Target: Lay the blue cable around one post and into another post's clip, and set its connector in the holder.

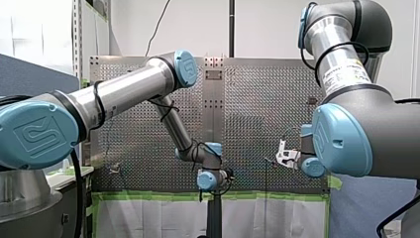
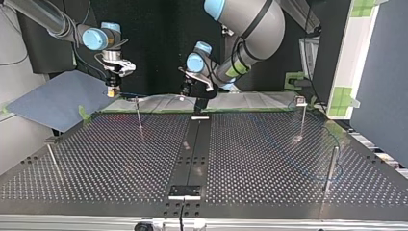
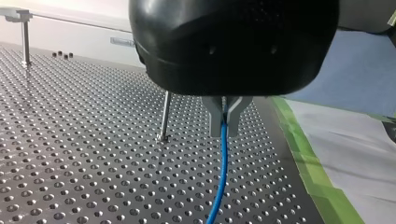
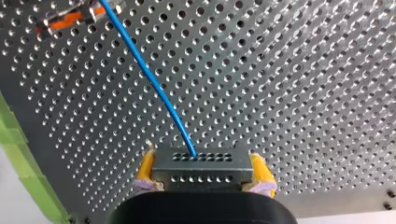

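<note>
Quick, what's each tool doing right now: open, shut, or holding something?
Left tool: closed on the blue cable.
Right tool: closed on the connector at the cable's end.

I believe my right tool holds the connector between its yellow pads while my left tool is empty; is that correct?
Not quite: my left tool is not empty. The left wrist view shows its metal fingers shut on the blue cable. The rest stands: my right tool holds the connector between its yellow pads.
</note>
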Tool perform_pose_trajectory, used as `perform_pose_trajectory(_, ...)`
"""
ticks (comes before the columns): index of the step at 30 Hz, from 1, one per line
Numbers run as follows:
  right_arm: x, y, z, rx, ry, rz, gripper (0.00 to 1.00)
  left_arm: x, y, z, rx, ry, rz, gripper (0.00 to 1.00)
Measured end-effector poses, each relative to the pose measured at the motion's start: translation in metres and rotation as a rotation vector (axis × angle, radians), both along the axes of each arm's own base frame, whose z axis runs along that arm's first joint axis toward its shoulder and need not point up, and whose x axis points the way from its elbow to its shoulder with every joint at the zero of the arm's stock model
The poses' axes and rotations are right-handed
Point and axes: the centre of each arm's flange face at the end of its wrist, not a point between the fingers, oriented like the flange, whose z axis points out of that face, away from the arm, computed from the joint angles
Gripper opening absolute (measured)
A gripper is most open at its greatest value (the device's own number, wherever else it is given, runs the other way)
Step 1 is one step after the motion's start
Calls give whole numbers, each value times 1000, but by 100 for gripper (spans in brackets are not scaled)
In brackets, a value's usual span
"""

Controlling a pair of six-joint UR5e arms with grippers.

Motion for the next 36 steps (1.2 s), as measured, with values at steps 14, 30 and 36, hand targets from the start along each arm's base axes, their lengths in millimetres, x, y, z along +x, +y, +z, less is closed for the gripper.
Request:
perform_pose_trajectory(14, -25, 2, -8, 87, 23, -112, 0, -16, -32, 13, 80, 0, 19, 4)
perform_pose_trajectory(30, -39, 1, -18, 99, 48, -121, 0, -60, -93, 36, 93, -41, 28, 4)
perform_pose_trajectory(36, -37, 2, -33, 84, 51, -76, 0, -62, -94, 36, 92, -42, 32, 4)
